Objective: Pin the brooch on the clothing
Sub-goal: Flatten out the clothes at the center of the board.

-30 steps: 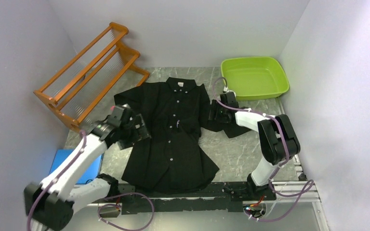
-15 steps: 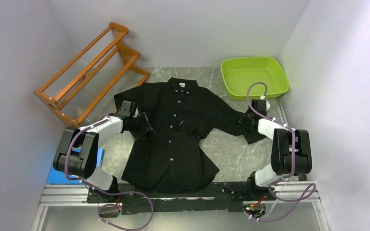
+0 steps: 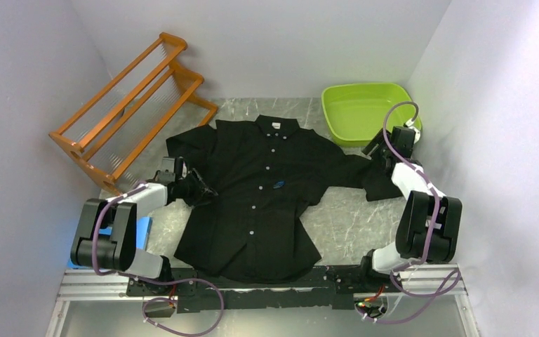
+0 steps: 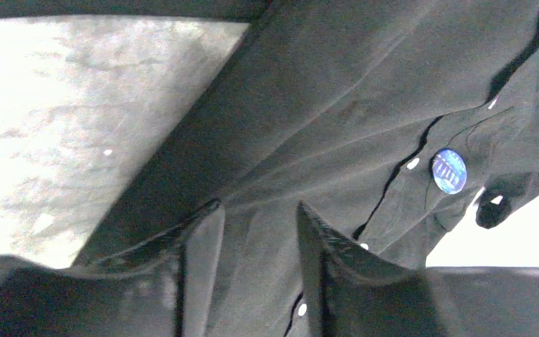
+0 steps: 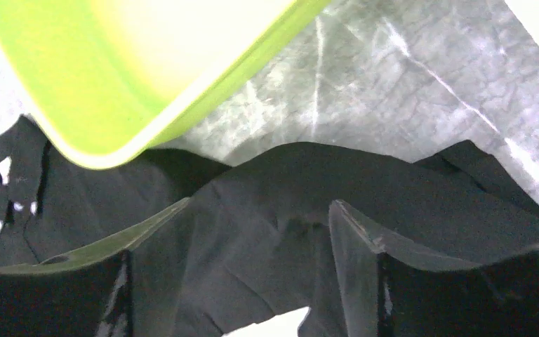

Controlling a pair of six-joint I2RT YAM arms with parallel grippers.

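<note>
The black long-sleeved shirt (image 3: 253,210) lies spread flat on the marble table, collar and white neck label at the far end. A small round blue brooch (image 3: 278,185) sits on its chest, right of the button line; it also shows in the left wrist view (image 4: 450,170). My left gripper (image 3: 198,188) is low over the left side of the shirt's body, its jaws apart with cloth (image 4: 337,119) lying under them (image 4: 256,232). My right gripper (image 3: 375,149) is over the right sleeve (image 5: 365,182) beside the tub, its jaws apart (image 5: 253,232).
A lime green tub (image 3: 337,126) stands at the back right, its rim close above my right gripper (image 5: 112,84). An orange wooden rack (image 3: 133,105) stands at the back left. A blue flat object (image 3: 144,228) lies at the table's left edge.
The right gripper moved outward, toward the tub. The right sleeve is spread out further, and the blue brooch now shows on the chest.
</note>
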